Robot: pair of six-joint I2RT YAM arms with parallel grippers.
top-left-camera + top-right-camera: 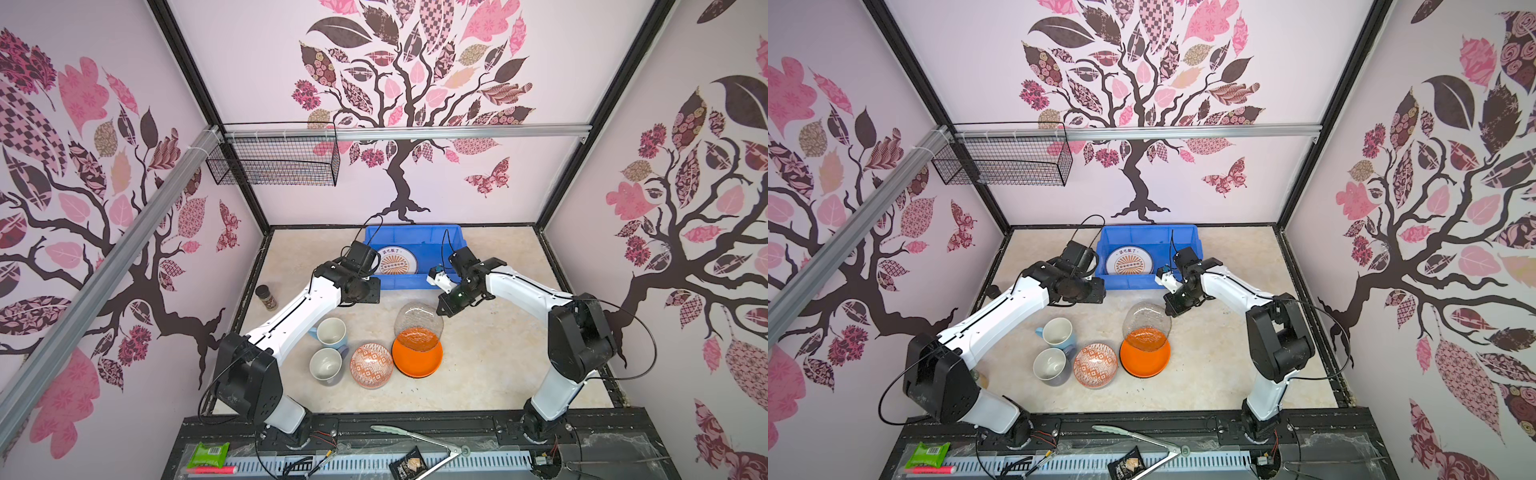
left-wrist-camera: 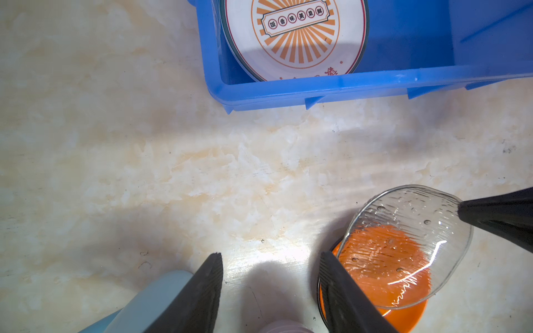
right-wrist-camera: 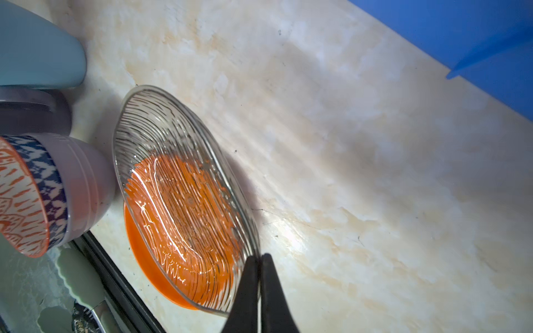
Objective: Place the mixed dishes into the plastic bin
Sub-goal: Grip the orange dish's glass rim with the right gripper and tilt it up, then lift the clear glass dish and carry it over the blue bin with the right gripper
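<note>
The left arm [image 1: 291, 316] and right arm [image 1: 523, 286] wear glossy white shells between bulky black joint housings [image 1: 249, 382]. Thin black cables [image 1: 654, 345] loop off each. A small green light [image 1: 459, 296] glows at the right wrist. The left gripper [image 2: 271, 255] has fingers [image 2: 199, 299] that are black, tapered and ribbed inside.

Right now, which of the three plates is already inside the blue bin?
The white plate with orange rays. The orange plate lies on the table; the glass plate is tilted, gripped by the right jaws.
</note>
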